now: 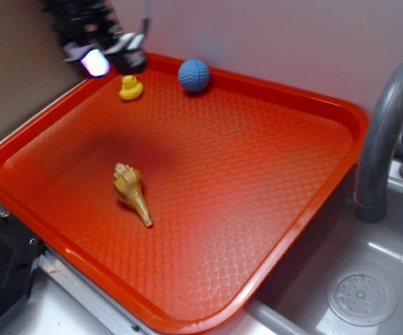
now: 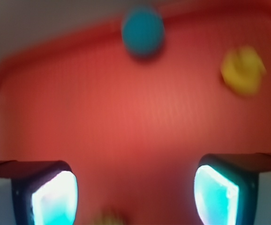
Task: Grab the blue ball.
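Blue ball [image 1: 194,75] at tray's [image 1: 41,132] 12 o'clock edge; blurred gripper [image 1: 111,59], jaws wide apart, empty, cut off at 11.

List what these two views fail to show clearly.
- Exterior: the pincer is motion-blurred and its arm is cut off by the top edge.
- Wrist: all blurred; the blue ball shows no texture, the yellow duck no features.
- Wrist: a yellowish shape at the bottom edge is cut off.

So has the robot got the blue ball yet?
Not yet. The blue ball sits untouched on the red tray, near the yellow duck. The gripper hangs above the tray, jaws open and empty. It must move over, come down and close on the ball.
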`<state>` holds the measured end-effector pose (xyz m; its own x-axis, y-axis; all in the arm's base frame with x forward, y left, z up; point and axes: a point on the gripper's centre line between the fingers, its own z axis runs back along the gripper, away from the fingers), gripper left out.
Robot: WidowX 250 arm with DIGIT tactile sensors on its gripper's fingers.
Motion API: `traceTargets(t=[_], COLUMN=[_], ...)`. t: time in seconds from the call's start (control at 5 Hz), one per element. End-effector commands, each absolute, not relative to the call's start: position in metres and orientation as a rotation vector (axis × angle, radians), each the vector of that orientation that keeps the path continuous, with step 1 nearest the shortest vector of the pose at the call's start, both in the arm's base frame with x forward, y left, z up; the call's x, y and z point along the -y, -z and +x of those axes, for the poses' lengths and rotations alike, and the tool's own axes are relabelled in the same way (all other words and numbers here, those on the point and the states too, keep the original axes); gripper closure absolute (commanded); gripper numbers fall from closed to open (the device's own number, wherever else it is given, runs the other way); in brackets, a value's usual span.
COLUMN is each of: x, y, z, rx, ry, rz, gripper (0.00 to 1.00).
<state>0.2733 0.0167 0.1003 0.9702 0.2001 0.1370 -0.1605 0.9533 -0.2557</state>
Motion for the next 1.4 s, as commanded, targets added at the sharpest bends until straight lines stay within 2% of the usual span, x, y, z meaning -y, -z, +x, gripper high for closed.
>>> traceTargets(t=[0.0, 0.2, 0.4, 0.6, 0.8, 1.0, 1.2], x=[-0.023, -0.036, -0.043, -0.038, -0.033, -0.037, -0.036], y=[-0.077, -0.074, -0.070, -0.059, -0.050, -0.042, -0.041], z=[0.339, 0.356, 0.367, 0.374, 0.382, 0.391, 0.386], rx=[0.221, 0.228, 0.271, 0.276, 0.315, 0.328, 0.322], ry=[-0.200, -0.204, -0.202, -0.177, -0.179, -0.203, -0.211], rz=[-0.174, -0.086, -0.030, -0.005, 0.074, 0.126, 0.114], gripper=[0.00, 0.00, 0.00, 0.00, 0.00, 0.00, 1.00])
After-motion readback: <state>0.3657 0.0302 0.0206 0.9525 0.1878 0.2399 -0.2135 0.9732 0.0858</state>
